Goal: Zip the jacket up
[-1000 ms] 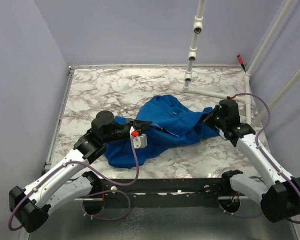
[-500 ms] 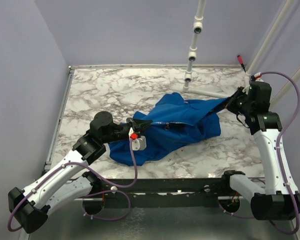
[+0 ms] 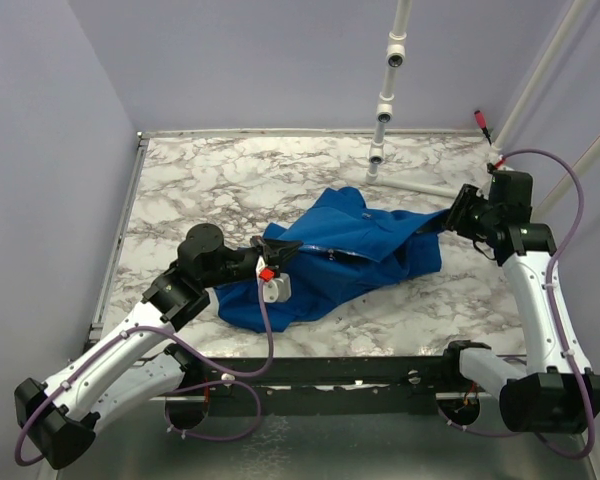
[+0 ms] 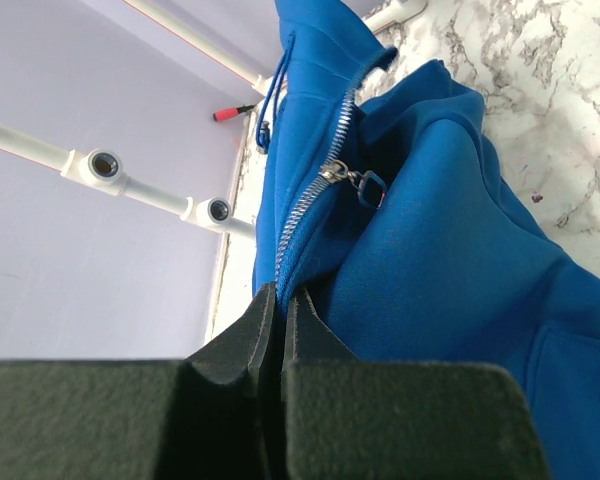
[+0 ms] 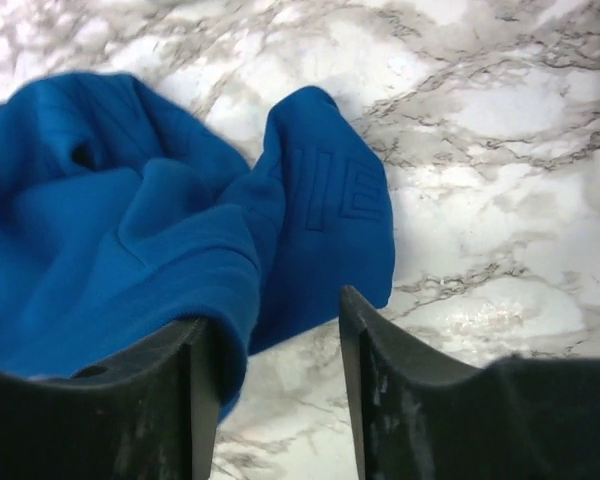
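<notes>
The royal-blue jacket lies crumpled on the middle of the marble table, stretched out toward the right. My left gripper is shut on the jacket's edge at the near end of the zipper; in the left wrist view the left gripper pinches blue fabric, and the silver slider sits a short way up the teeth. My right gripper stands open at the jacket's right end. In the right wrist view the right gripper shows a blue hem lying against its left finger, ungripped.
A white pipe with fittings rises from the table's back, and another pipe lies along the far right. A red-tipped piece sits at the back right corner. A metal rail borders the table's left edge.
My right gripper pulled the jacket's right end out to the right, then opened and let it go, drawing back a little. The left gripper kept its grip and barely moved.
</notes>
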Available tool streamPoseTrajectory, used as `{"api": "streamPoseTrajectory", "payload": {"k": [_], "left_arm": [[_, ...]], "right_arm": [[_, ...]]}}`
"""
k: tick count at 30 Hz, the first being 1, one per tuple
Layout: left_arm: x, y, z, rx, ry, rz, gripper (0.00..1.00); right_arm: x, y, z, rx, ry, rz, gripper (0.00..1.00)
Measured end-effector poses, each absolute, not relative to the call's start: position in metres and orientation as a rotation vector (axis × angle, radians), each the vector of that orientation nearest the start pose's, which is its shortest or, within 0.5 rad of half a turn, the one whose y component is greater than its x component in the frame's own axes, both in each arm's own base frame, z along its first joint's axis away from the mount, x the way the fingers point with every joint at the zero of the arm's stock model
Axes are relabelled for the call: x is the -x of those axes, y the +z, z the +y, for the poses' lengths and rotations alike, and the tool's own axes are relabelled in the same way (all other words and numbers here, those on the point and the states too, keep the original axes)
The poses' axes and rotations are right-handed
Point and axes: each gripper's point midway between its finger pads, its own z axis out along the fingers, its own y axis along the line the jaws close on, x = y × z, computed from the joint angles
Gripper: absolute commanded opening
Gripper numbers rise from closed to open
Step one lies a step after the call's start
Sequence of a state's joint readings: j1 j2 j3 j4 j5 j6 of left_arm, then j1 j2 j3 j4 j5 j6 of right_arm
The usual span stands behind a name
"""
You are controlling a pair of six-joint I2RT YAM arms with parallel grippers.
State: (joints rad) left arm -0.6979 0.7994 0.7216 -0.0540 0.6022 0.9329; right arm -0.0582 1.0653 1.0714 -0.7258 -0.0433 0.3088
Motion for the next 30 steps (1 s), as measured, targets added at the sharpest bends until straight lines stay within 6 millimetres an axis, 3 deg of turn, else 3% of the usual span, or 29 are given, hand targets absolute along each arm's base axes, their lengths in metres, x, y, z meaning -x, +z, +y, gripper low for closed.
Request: {"api": "streamPoseTrajectory", "payload": {"k": [4,9,11,13,16,18,23,27,30], "left_arm": [[-0.199,0.288,-0.257,-1.492,-0.326,0.797,0.0],[-0.199,0.287,-0.257,-1.496,-0.327,0.805,0.0],[-0.2,0.289,-0.257,-1.497,-0.328,0.808,0.0],[-0.201,0.292,-0.258,-1.495,-0.326,0.805,0.0],[-0.202,0.297,-0.258,-1.49,-0.325,0.808,0.0],[-0.204,0.301,-0.258,-1.48,-0.326,0.814,0.0],[-0.206,0.306,-0.256,-1.467,-0.325,0.821,0.0],[-0.207,0.305,-0.255,-1.462,-0.327,0.831,0.0],[-0.207,0.305,-0.255,-1.46,-0.325,0.833,0.0]], "right_arm": [[-0.287,0.224,0.025,-0.235,0.276,2.245,0.56],[-0.252,0.24,0.056,-0.09,0.43,2.159,0.73],[-0.244,0.239,0.063,-0.074,0.473,2.158,0.79],[-0.241,0.224,0.067,-0.081,0.51,2.203,0.8],[-0.23,0.192,0.079,-0.083,0.601,2.299,0.75],[-0.218,0.178,0.09,-0.064,0.675,2.35,0.67],[-0.207,0.177,0.126,0.055,0.817,2.352,0.53],[-0.206,0.168,0.16,0.11,0.891,2.314,0.54],[-0.217,0.172,0.178,0.109,0.927,2.234,0.59]]}}
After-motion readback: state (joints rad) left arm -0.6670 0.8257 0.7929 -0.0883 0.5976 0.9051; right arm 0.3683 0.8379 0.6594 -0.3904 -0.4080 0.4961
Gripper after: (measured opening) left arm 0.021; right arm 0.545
